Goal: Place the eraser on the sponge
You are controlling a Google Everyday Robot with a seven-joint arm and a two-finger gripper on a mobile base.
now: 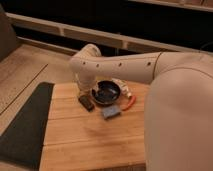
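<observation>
The eraser (86, 103), a small dark flat block, lies on the wooden table (90, 140) just left of the dark round pan. The blue-grey sponge (111, 111) rests on the wood in front of the pan, a short way right of the eraser and apart from it. My gripper (84, 94) hangs at the end of the white arm, directly over the eraser's far end. The wrist hides little of it.
A dark round pan (106, 92) sits behind the sponge. An orange stick (131, 103) lies to the pan's right, next to a white item. A black mat (25, 125) lies left of the table. My white arm (175, 100) covers the right side.
</observation>
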